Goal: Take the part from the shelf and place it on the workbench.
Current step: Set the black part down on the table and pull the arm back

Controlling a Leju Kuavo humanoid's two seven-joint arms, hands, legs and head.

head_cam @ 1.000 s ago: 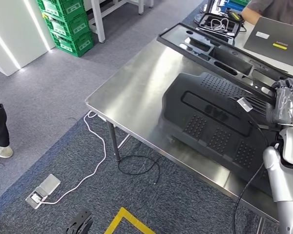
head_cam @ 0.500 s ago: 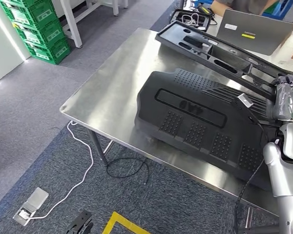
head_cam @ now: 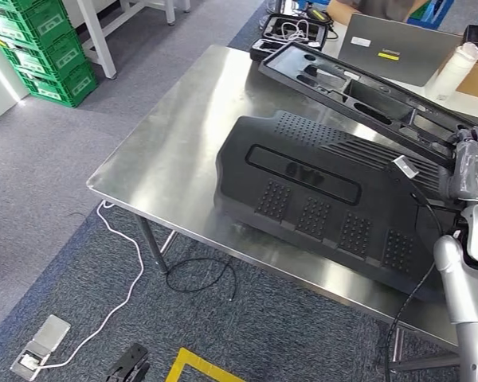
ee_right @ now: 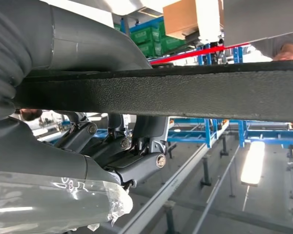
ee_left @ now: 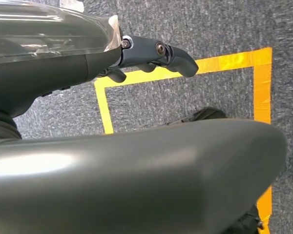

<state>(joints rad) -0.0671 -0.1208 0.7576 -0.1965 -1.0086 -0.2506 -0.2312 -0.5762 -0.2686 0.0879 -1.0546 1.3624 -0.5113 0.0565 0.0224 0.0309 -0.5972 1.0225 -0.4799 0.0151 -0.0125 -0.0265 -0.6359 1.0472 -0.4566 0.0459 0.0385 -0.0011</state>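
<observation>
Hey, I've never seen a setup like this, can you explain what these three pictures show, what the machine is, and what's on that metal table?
This is a humanoid robot with two silver arms, each ending in a hand. The wide picture comes from a camera high on its body, looking down at a steel workbench. On it lies a big black part, with a long black frame behind it and a laptop further back. The right hand is at the part's far right end. The other two pictures come from cameras at the wrists. In the right wrist one, the hand's fingers grip the frame's edge from below. In the left wrist one, the left hand hangs over carpet with yellow tape, holding nothing.
</observation>
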